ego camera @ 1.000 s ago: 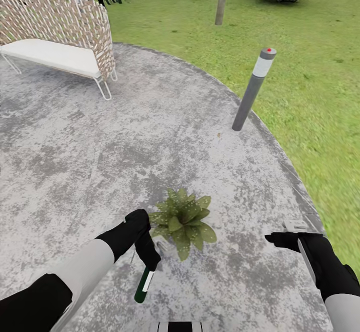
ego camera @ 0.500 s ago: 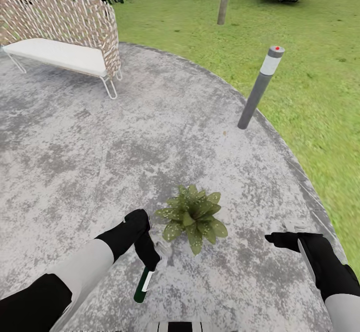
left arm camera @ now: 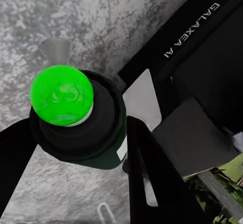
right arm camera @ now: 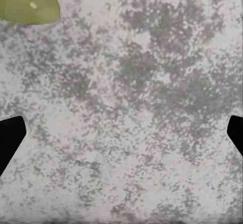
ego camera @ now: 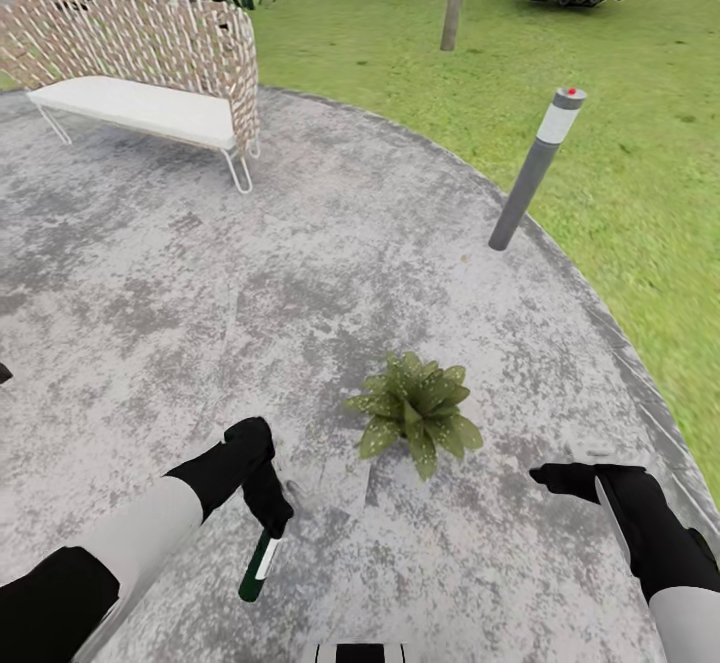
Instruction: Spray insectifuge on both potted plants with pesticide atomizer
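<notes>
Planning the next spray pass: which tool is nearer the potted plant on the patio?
Right, narrowly. The left tool, holding the pesticide atomizer, sits beside the potted plant on its left; the right tool is off to its right, empty.

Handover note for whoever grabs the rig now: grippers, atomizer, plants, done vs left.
Left gripper: shut on the pesticide atomizer, bottle hanging down over the patio.
Right gripper: open, empty, above bare paving.
One potted plant sits on the patio between the arms, nearer the right. No second plant in sight.
Done: pickup. Left: aim at this plant, spray it, then find and spray the other.
</notes>
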